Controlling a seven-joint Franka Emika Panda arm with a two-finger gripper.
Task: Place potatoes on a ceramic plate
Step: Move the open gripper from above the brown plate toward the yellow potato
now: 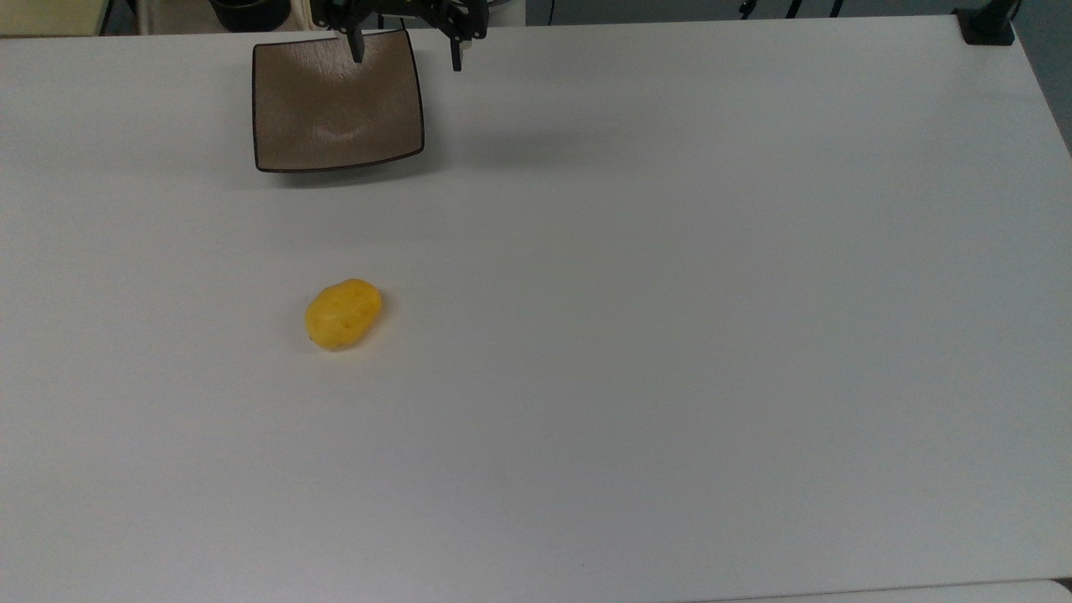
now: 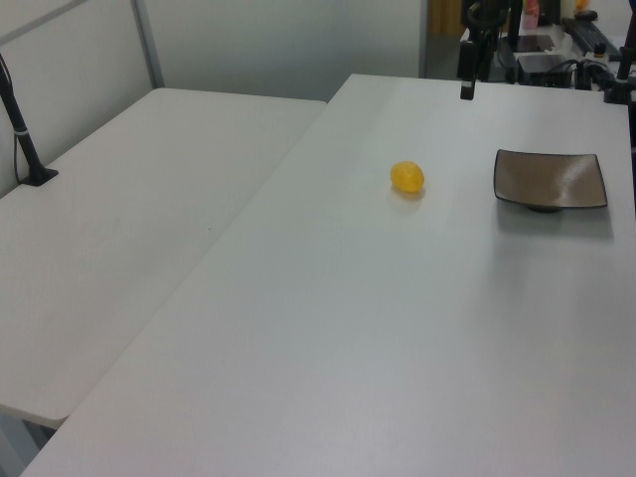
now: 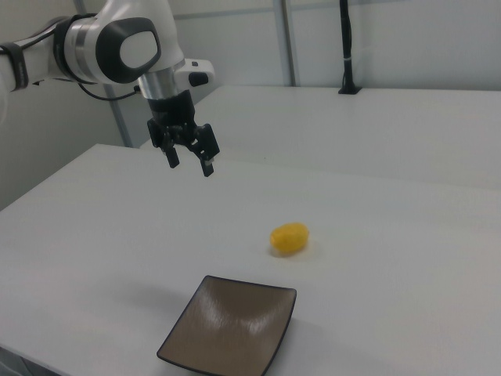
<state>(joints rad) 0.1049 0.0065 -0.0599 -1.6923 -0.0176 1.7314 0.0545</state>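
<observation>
A yellow oval potato [image 1: 342, 313] lies on the white table, left of centre in the top view; it also shows as the potato [image 2: 407, 177] and the potato [image 3: 289, 239]. The square brown ceramic plate [image 1: 335, 113] sits bare near the table's far edge, seen again as the plate [image 2: 550, 181] and the plate [image 3: 231, 330]. My gripper [image 1: 406, 50] hangs open and holding nothing above the table, at the plate's far right corner in the top view. In the right view the gripper [image 3: 190, 160] is well above the surface, up and left of the potato.
The white table [image 1: 670, 335] stretches wide to the top view's right of the potato. A second white table [image 2: 119, 229] adjoins it on the left view's left. A black post base [image 1: 986, 29] stands at the top view's far right corner.
</observation>
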